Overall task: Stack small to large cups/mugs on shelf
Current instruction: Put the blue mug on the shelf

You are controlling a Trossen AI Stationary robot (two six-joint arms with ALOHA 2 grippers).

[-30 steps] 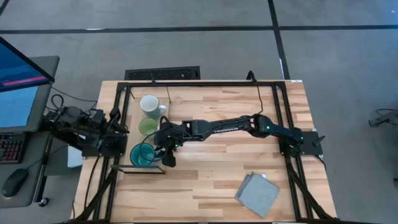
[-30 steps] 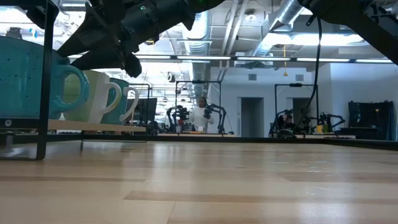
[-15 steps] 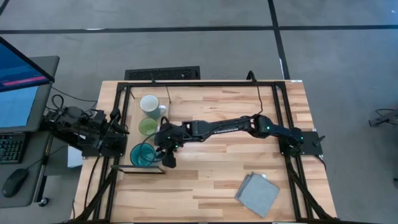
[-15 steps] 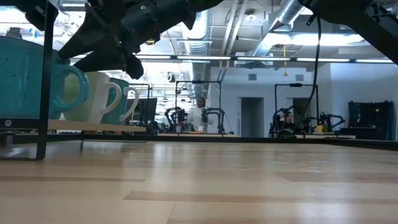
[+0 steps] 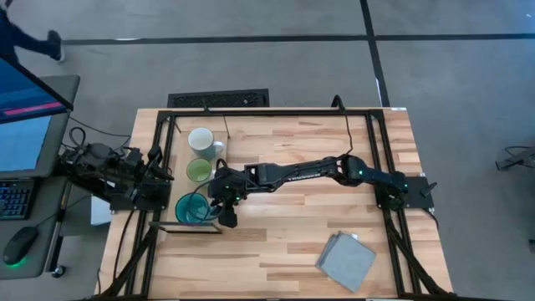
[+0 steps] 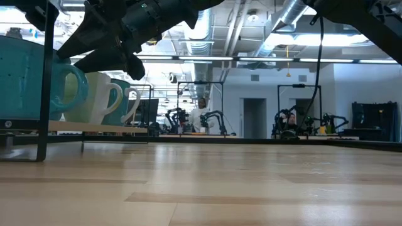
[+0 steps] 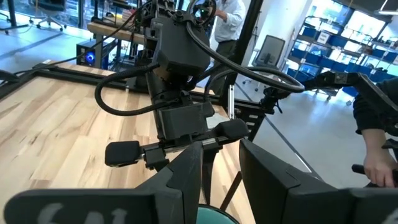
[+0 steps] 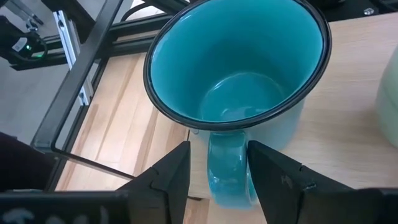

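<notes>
Looking into the teal mug on the shelf, you see it empty; the right gripper's parted jaws straddle its handle (left gripper open, parked at the table's left edge).

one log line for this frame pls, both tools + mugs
right tool: open, fingers astride teal mug handle, on shelf | left tool: open, parked at table's left edge | white mug, green mug: on shelf

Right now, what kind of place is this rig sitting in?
Most likely a robotics lab or workshop. Beyond the table, the low view shows more robot arm stations under exposed ceiling ducts, and the high view shows a computer monitor with keyboard and mouse beside the table.
</notes>
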